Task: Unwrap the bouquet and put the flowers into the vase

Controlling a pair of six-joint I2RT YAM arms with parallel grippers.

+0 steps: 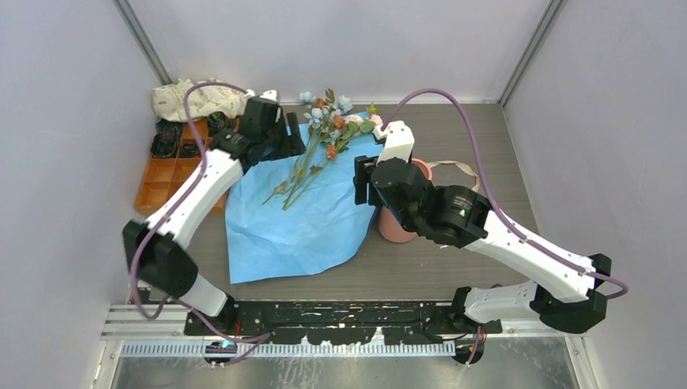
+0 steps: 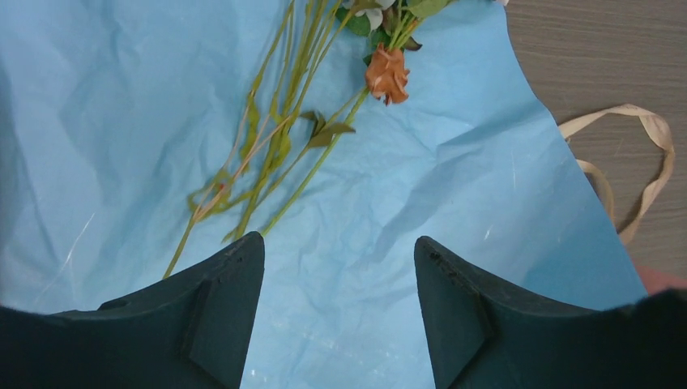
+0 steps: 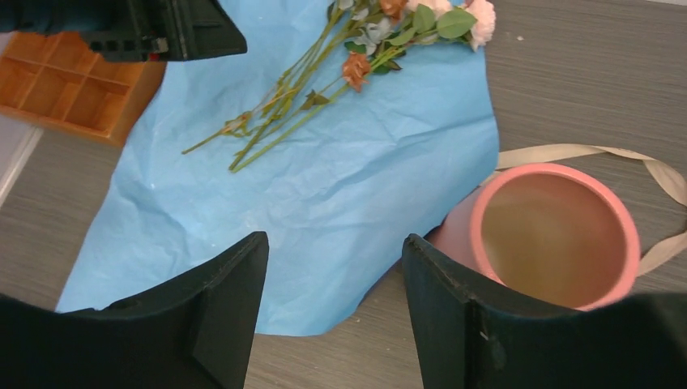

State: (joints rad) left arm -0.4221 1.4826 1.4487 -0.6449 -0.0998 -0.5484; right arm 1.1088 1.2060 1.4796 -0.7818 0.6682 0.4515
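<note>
The bouquet lies unwrapped. Its light blue paper [image 1: 300, 219] is spread flat on the table, and the flowers [image 1: 320, 146] lie loose across its far half, heads pointing away. In the left wrist view the green stems [image 2: 275, 138] and an orange rose [image 2: 386, 74] lie just ahead of my left gripper [image 2: 339, 239], which is open and empty over the paper [image 2: 454, 162]. My right gripper [image 3: 334, 237] is open and empty above the paper's right edge [image 3: 324, 211]. The salmon-pink vase [image 3: 455, 233] stands upright just right of it. From above, my right arm partly hides the vase [image 1: 395, 227].
A beige ribbon [image 1: 454, 166] lies loose on the table behind the vase. An orange compartment tray [image 1: 162, 182] with dark items sits at the far left, with a cream patterned cloth [image 1: 198, 99] behind it. Grey walls enclose the table on three sides.
</note>
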